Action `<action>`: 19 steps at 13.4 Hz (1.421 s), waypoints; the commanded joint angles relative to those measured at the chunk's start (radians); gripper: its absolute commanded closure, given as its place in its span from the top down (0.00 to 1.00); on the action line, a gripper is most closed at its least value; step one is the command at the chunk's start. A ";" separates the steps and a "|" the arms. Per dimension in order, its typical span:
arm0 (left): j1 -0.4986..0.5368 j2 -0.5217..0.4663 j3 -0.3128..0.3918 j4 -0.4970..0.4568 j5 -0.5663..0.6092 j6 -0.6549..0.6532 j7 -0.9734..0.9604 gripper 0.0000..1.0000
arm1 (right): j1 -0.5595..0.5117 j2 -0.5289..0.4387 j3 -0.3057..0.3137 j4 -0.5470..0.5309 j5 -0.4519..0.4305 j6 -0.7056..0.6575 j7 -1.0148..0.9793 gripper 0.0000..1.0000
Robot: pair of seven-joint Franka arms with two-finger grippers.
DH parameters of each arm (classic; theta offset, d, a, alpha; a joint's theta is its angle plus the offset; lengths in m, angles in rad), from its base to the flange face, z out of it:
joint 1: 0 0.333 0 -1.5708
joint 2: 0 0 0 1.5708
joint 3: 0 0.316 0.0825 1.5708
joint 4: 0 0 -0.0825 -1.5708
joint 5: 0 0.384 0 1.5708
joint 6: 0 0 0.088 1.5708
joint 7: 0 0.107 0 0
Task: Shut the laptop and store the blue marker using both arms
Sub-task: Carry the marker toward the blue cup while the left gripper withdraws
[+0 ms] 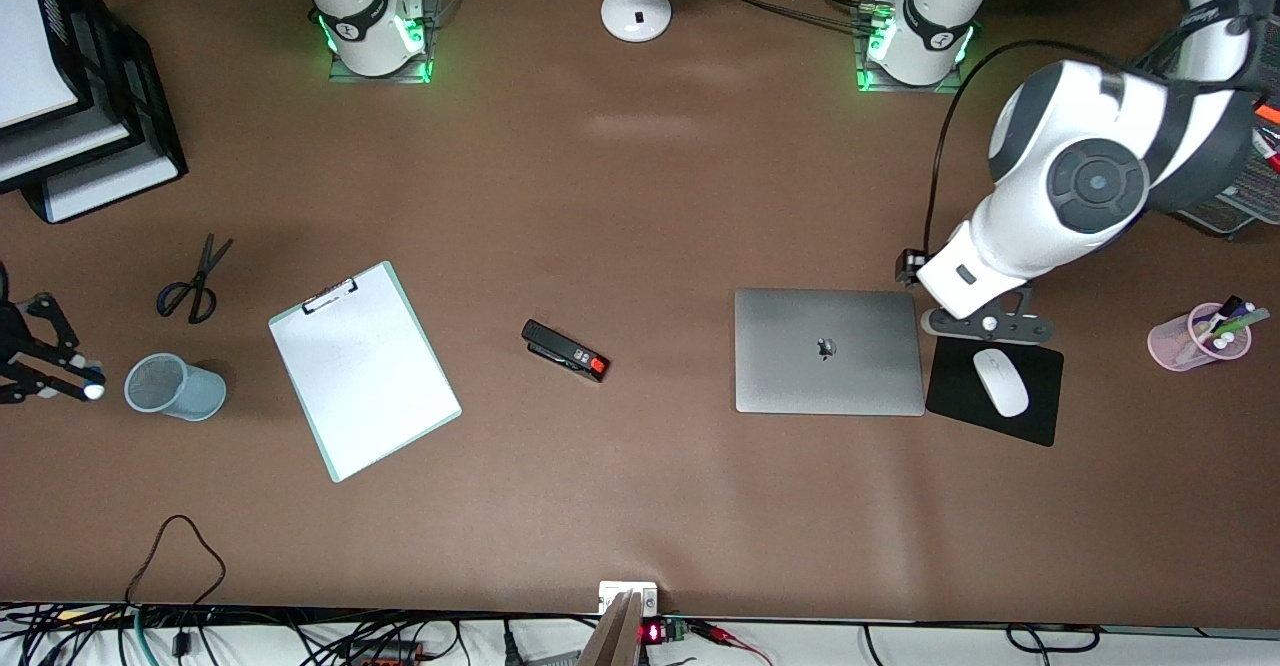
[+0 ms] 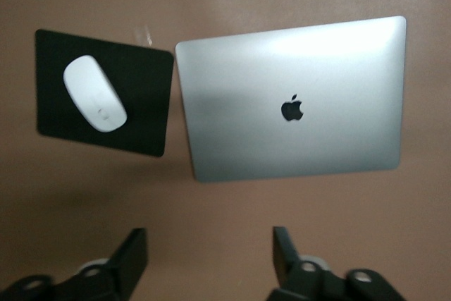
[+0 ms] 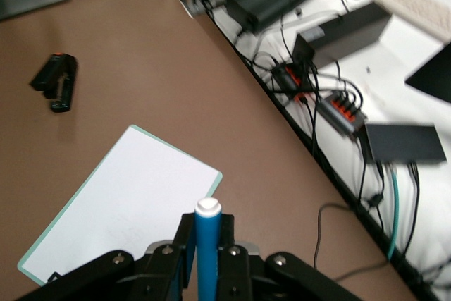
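The silver-grey laptop [image 1: 828, 350] [image 2: 292, 100] lies shut on the brown table, its lid with the dark logo facing up. My left gripper [image 1: 985, 329] [image 2: 209, 255] hangs open and empty over the table by the mouse pad's edge toward the bases, beside the laptop's corner. At the right arm's end of the table, my right gripper [image 1: 68, 371] [image 3: 206, 229] is shut on the blue marker [image 3: 208, 244], whose whitish end [image 1: 93, 391] sticks out past the fingertips. It hangs beside a blue-grey mesh cup [image 1: 175, 386].
A black mouse pad [image 1: 1040, 416] with a white mouse [image 1: 1001, 382] lies beside the laptop. A pink cup of markers [image 1: 1195, 338] stands toward the left arm's end. A stapler [image 1: 565, 350], a clipboard [image 1: 362, 370], scissors [image 1: 192, 286] and black trays [image 1: 90, 116] are also on the table.
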 commanded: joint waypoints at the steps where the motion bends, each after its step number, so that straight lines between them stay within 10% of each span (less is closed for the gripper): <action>1: 0.014 0.010 -0.009 0.151 0.009 -0.171 0.081 1.00 | -0.053 0.025 0.016 0.010 0.122 -0.078 -0.247 0.09; 7: 0.138 -0.040 0.017 0.259 -0.095 -0.292 0.287 1.00 | -0.110 0.082 0.017 0.010 0.205 -0.202 -0.649 0.09; 12: -0.107 -0.273 0.367 -0.025 -0.155 -0.086 0.283 1.00 | -0.180 0.156 0.020 0.010 0.205 -0.309 -0.774 0.09; 19: -0.063 -0.344 0.314 -0.112 -0.114 -0.018 0.285 1.00 | -0.243 0.215 0.025 0.036 0.279 -0.356 -0.826 0.09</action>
